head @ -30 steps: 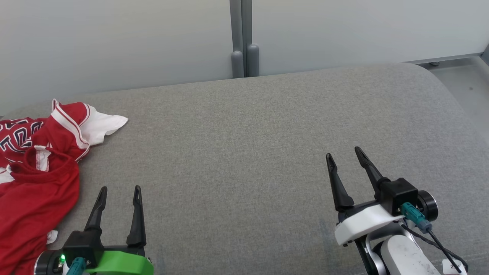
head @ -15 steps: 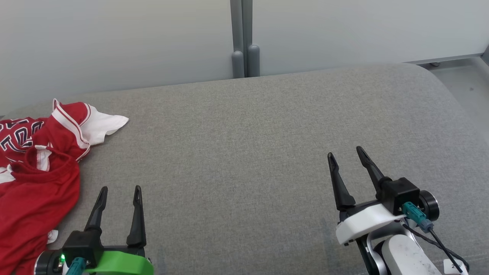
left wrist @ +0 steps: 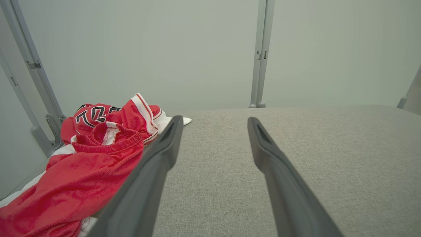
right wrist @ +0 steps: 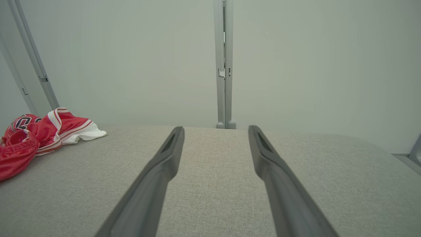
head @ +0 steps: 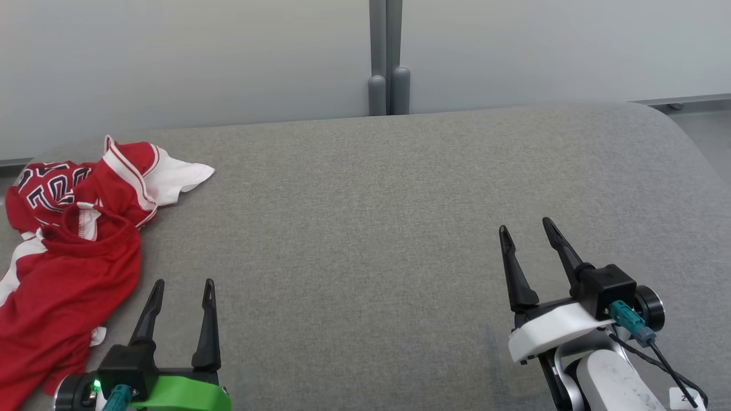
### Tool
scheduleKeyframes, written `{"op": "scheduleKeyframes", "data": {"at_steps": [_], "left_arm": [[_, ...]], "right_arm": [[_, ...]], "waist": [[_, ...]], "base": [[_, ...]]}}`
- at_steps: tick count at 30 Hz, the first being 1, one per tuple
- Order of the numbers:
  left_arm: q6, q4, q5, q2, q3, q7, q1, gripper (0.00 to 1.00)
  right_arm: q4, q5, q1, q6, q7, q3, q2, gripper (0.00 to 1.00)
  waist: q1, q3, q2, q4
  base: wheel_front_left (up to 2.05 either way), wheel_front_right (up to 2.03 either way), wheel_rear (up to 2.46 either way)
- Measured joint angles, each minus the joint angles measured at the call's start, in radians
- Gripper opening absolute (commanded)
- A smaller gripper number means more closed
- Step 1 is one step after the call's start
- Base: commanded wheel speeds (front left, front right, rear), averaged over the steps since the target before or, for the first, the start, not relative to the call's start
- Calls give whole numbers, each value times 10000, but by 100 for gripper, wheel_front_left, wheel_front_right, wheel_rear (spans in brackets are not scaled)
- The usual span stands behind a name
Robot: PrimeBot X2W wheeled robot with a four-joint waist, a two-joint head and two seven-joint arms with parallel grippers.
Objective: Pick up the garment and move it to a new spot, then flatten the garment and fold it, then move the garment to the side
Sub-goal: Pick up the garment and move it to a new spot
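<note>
The red and white garment (head: 74, 257) lies crumpled at the far left of the grey bench (head: 365, 217), and nothing grips it. The left end effector (head: 184, 282) hovers just beside its lower edge, fingers spread apart and empty. The right end effector (head: 525, 224) waits well apart across the bench, also spread and empty. The pick-up looks like the step in hand. Best play: swing left over the bunched ridge by the collar, pinch a thick fold, and lift so no hem drags.
</note>
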Motion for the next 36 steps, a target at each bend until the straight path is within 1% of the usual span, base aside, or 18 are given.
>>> {"op": "scheduleKeyframes", "data": {"at_steps": [10, 13, 14, 17, 18, 20, 21, 29, 33, 36], "left_arm": [[31, 27, 40, -4, 40, 0, -11, 100], [82, 29, 42, -4, 82, 0, -11, 100], [82, 29, 42, -4, 82, 0, -11, 100], [88, 29, 42, -4, 117, 0, -10, 100], [92, 27, 48, -4, 128, 0, -8, 100], [109, 27, 77, -4, 125, 0, -8, 100], [111, 44, 134, -4, 117, 0, -7, 100], [59, 230, 207, -4, 56, 0, -4, 100], [63, 217, 209, -2, 230, 0, 12, 100], [63, 222, 207, -2, 288, 0, 18, 100]], "right_arm": [[-4, 0, 3, 98, -2, 33, 8, 100], [6, 2, 3, 199, -2, 107, 17, 100], [6, 2, 3, 199, -2, 107, 17, 100], [52, 6, 3, 290, -2, 165, 33, 100], [82, 46, 3, 295, -8, 186, 44, 100], [107, 98, 3, 297, -17, 196, 48, 100], [134, 109, 4, 301, -17, 201, 56, 100], [148, 255, 159, 282, -27, 178, 88, 100], [205, 257, 159, 295, -27, 370, 153, 100], [238, 267, 159, 293, -27, 374, 171, 100]], "waist": [[0, -34, 0, 1026], [0, -57, 0, 1408], [0, -57, 0, 1408], [0, -89, 0, 1804], [0, -114, 0, 2075], [0, -127, 0, 2209], [0, -158, -1, 2484], [0, -311, 0, 3561], [0, -420, 0, 3907], [0, -513, 0, 4001]], "base": [[0, 0, 0], [0, 0, 0], [0, 0, 0], [0, 0, 0], [0, 0, 0], [0, 0, 0], [0, 0, 0], [0, 0, 0], [0, 0, 0], [0, 0, 0]]}}
